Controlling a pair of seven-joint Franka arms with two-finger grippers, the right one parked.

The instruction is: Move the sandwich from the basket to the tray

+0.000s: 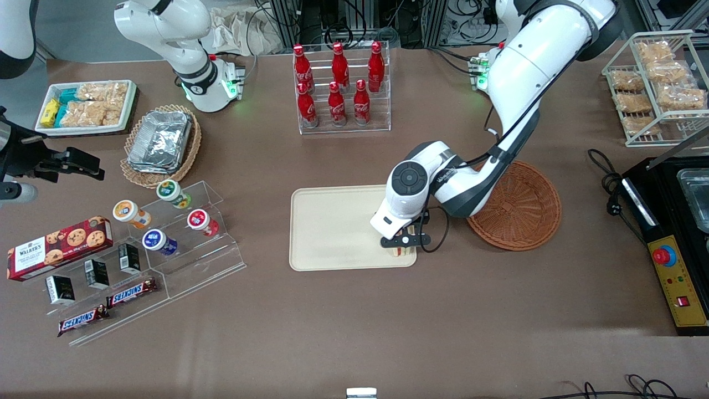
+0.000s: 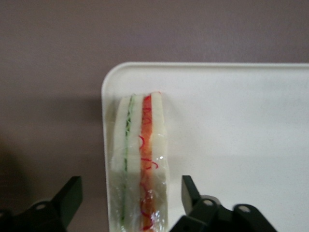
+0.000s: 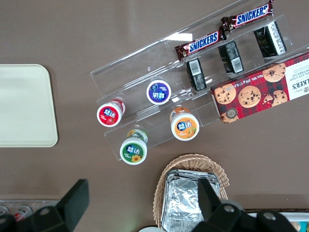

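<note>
My gripper (image 1: 400, 247) sits low over the corner of the tray (image 1: 332, 227) nearest the front camera, on the basket side. Jaws are apart: in the wrist view both fingers (image 2: 67, 195) stand clear of the sandwich (image 2: 141, 164) with tray or table visible in the gaps on each side, so nothing is clamped. The sandwich rests on the tray on its edge, filling stripes facing up at my camera, green line on one side and red-orange on the other, wrap still shiny around it. It lies hard along the tray's rim, right by the rounded corner, the bread touching or nearly touching the rim; can't tell if any part rides up on it. It probably ended up in this corner because it's on the side of the tray nearest the basket (image 1: 518, 208), a short carry. The basket looks empty from the front, partly covered by my arm, so I can't see all of it. From the front the sandwich (image 1: 400, 252) only peeks out as a pale bit under my fingers. Judging by this, the placement is basically done and what's left is lifting straight up. Risk: it stands narrow-edge down, so brushing it on the way out could tip it over the rim onto the table (image 1: 354, 332).
</note>
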